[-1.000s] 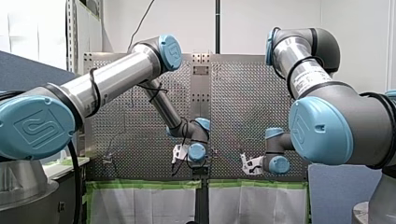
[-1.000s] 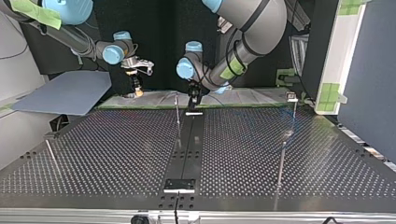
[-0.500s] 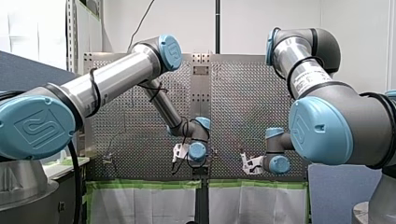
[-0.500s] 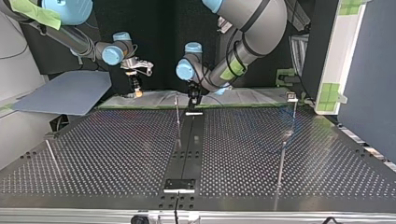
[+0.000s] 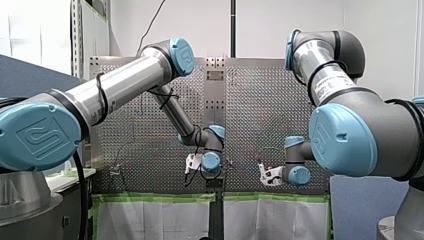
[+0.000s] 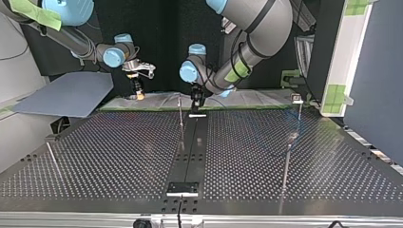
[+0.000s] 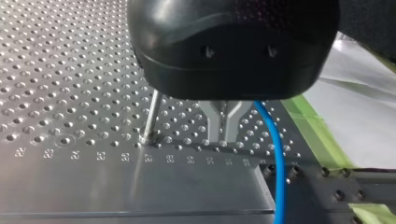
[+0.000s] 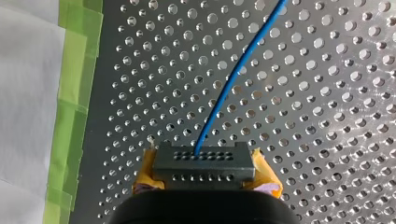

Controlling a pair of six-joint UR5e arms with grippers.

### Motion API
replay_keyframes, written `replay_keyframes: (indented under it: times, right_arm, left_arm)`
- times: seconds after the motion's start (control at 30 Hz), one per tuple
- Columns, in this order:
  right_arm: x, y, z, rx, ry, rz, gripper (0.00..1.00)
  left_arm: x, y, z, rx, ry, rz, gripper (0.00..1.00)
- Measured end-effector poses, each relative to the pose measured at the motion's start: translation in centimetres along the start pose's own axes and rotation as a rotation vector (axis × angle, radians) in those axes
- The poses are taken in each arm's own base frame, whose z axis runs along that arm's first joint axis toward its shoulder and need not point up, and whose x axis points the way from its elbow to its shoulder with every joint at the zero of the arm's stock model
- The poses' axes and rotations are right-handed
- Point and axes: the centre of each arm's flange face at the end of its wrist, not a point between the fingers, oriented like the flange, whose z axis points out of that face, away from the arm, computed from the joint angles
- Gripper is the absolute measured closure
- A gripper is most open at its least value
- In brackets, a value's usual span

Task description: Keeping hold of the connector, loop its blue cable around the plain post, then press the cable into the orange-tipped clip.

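Connector | probably light, rigid; clamped in my right gripper's yellow pads | blue cable thin, likely limp: I'd steer it by the connector.

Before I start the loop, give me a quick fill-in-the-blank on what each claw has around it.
1. The connector is clamped in my right claw, between its two ____ pads.
2. The cable leaving the connector is ____ in colour.
3. In the left wrist view, the plain post stands ____ my left claw, not between its fingers.

Missing words: yellow; blue; beside.
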Motion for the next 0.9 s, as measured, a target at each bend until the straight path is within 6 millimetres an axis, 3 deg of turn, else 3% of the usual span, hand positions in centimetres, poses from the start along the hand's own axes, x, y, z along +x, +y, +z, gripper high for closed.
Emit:
replay_keyframes:
  times: [0.9]
  right_arm:
    - [0.68,-0.46,0.64,0.026,0.003,-0.017,1.0]
  left_arm:
    - [-0.26,-0.7,0.02,0.044,-0.006,-0.016,0.99]
